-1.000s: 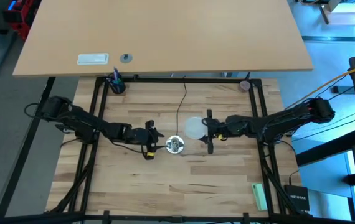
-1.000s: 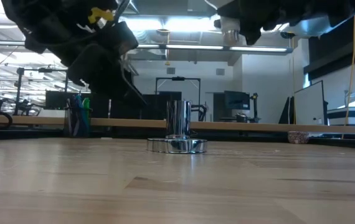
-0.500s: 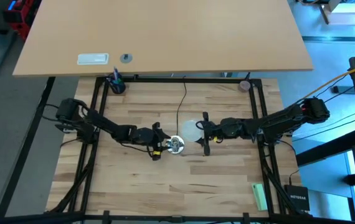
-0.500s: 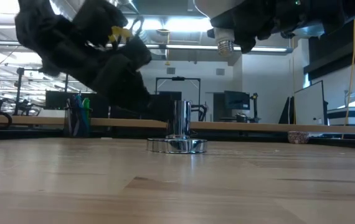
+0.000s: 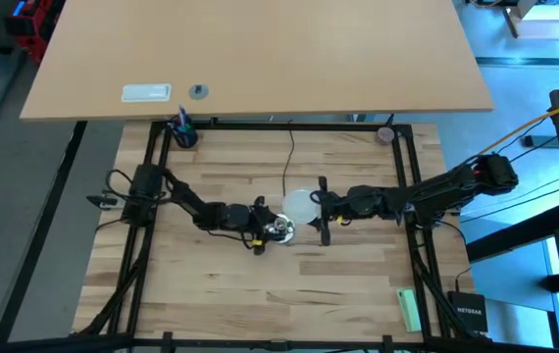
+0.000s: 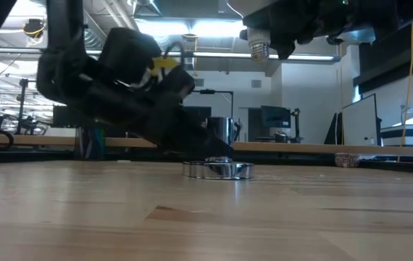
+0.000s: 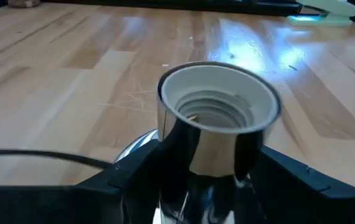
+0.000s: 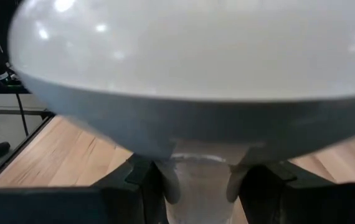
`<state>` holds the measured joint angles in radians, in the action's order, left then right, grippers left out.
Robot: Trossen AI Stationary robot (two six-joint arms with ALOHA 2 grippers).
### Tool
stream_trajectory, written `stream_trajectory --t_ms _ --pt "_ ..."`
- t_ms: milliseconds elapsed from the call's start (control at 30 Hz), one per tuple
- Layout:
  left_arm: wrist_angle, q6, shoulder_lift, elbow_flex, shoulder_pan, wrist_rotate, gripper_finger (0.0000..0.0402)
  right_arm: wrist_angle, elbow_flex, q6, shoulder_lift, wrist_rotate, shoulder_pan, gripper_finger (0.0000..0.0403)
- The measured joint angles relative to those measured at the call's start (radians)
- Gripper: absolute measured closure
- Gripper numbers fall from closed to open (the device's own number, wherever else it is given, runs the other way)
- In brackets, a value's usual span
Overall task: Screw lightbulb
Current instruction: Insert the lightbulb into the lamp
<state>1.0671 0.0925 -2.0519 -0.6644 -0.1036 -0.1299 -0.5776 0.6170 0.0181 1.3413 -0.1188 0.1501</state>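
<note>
The shiny metal socket (image 5: 279, 227) stands on its round base at the table's middle, its white threaded mouth (image 7: 218, 99) facing up. My left gripper (image 5: 263, 226) lies low at the socket's left, with its fingers on either side of the upright barrel. My right gripper (image 5: 317, 208) is shut on the frosted white lightbulb (image 5: 302, 204), held high just to the right of and beyond the socket. The globe is up, and the silvery screw base (image 6: 259, 49) points down, well above the socket. My left gripper has the socket's upright barrel (image 7: 208, 155) between its two fingers (image 7: 124, 177), low down near the base disc. The fingers come level from the table's left. The socket stands on the table with its mouth up. My right gripper pinches the bulb's pale neck (image 8: 199, 171) between its two fingers (image 8: 165, 180), just below the globe. The fingers come about level from the table's right. The bulb is lifted clear, upright, globe up and screw base down.
A thin black cord (image 5: 287, 162) runs from the socket toward the far edge. A cup of pens (image 5: 182, 132) stands at the far left, a small dish (image 5: 385, 134) at the far right, and a green object (image 5: 409, 309) near the right front. Black frame rails (image 5: 147, 196) flank the table.
My left gripper has gone down and toward the table's right, up to the socket, and now has the barrel between its fingers; the socket has slid slightly rightward. My right gripper moved a little leftward with the bulb, then kept still.
</note>
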Motion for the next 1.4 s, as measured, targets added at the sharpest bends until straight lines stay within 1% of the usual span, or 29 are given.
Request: stream_trajectory --t_ms 100,200,267,367,433,533,700,767,833,900,1033,1133,1233,1400 --pt "0.0 -0.002 -0.035 -0.035 -0.001 -0.001 0.0176 -0.004 0.0 0.0 0.014 0.007 0.0 0.0244" --pt "-0.005 -0.002 -0.043 -0.044 -0.001 -0.002 0.0181 -0.002 0.0 0.0 0.023 0.009 0.0 0.0244" --pt "-0.009 0.014 -0.042 -0.044 -0.001 -0.004 0.0201 -0.002 0.0 0.001 0.024 0.023 0.0 0.0244" --pt "-0.025 0.038 -0.026 -0.044 0.0 -0.003 0.024 -0.007 0.0 0.001 0.024 0.033 0.0 0.0244" --pt "-0.056 0.056 -0.003 -0.043 -0.001 0.005 0.024 -0.012 0.0 0.001 0.024 0.042 0.0 0.0244" --pt "-0.117 0.065 0.055 -0.042 -0.004 0.055 0.024 -0.037 0.0 0.0 0.024 0.085 0.0 0.0244" --pt "-0.21 0.07 0.19 -0.045 -0.045 0.106 0.024 -0.061 0.019 0.004 0.025 0.135 0.0 0.0241" --pt "-0.222 0.075 0.231 -0.05 -0.068 0.11 0.024 -0.078 0.047 0.003 0.041 0.167 0.0 0.0241" --pt "-0.229 0.062 0.261 -0.057 -0.09 0.11 0.024 -0.085 0.077 0.003 0.071 0.223 0.0 0.0242" --pt "-0.234 0.053 0.268 -0.071 -0.109 0.11 0.024 -0.086 0.122 0.005 0.113 0.27 0.0 0.0242" --pt "-0.293 0.049 0.268 -0.1 -0.129 0.111 0.024 -0.089 0.215 0.033 0.203 0.358 0.0 0.0242" --pt "-0.314 0.05 0.273 -0.116 -0.131 0.111 0.024 -0.083 0.256 0.051 0.243 0.408 0.0 0.0242" --pt "-0.306 0.049 0.285 -0.125 -0.134 0.11 0.024 -0.081 0.264 0.056 0.247 0.417 0.001 0.0243" --pt "-0.329 0.025 0.336 -0.124 -0.148 0.109 0.024 -0.069 0.258 0.066 0.248 0.402 0.001 0.0243"
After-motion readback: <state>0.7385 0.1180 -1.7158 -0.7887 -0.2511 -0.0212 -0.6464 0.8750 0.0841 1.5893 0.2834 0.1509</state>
